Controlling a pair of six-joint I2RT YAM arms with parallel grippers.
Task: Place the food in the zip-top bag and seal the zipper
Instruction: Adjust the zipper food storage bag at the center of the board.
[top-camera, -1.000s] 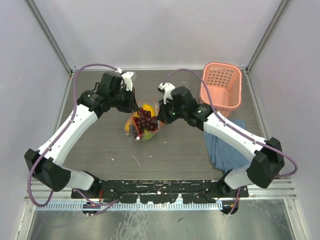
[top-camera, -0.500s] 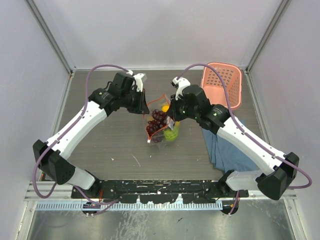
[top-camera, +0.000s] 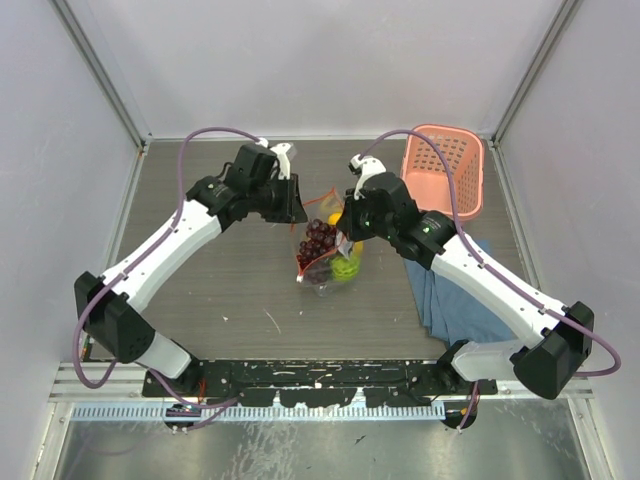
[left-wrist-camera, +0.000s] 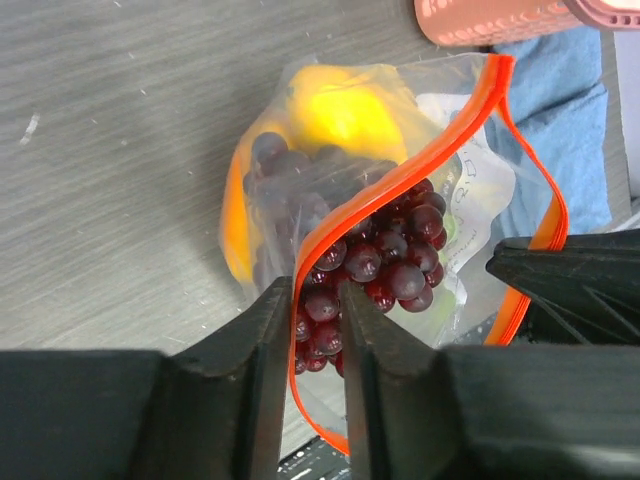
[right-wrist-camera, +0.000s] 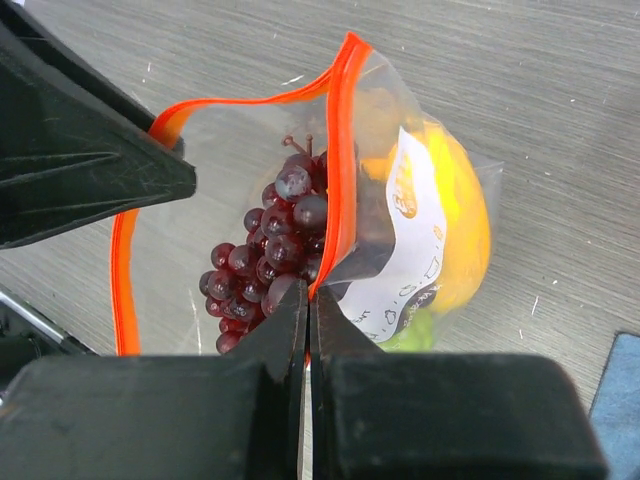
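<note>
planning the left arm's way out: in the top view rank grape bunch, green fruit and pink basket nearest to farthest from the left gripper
1. grape bunch, inside the zip-top bag, right beside the left gripper.
2. green fruit, at the bag's near right side.
3. pink basket, far off at the back right.

**Bright, even, soft light**

Lit evenly from above. Throws faint, soft shadows on the table (top-camera: 230, 300). Shows mild sheen on the zip-top bag (left-wrist-camera: 470, 190) plastic. Reads sharp from overhead. Renders close fingers (left-wrist-camera: 265, 380) near-black and soft in both wrist views; holds everything beyond them crisp.
</note>
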